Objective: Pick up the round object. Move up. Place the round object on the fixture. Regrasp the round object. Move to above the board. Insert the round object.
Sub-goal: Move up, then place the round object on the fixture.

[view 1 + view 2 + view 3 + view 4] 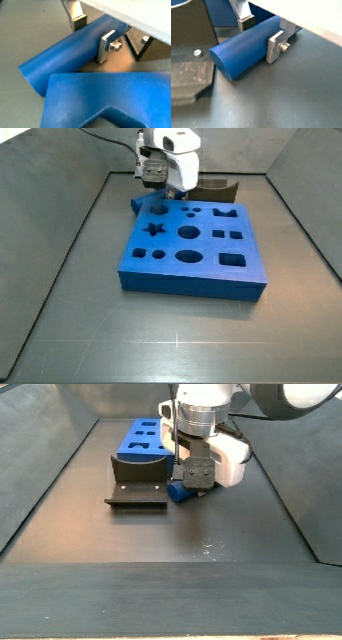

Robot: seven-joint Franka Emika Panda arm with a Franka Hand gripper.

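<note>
I see the smooth blue cylinder peg (241, 52) lying between the gripper's (261, 36) silver fingers (276, 47). The plates seem to clasp its sides, low beside the blue holed board (191, 243).

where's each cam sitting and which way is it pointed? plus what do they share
Wrist view: on the arm's wrist, looking down past the gripper at the round object on the floor; board corner close by.
Wrist view: same mount, showing the gripper straddling the round object, fixture beside it.
Side view: raised, beyond the board's near edge, facing the gripper behind it.
Side view: raised, opposite end, fixture in front of the board, gripper low.
All four share the gripper; whether its jaws clamp is unclear.
</note>
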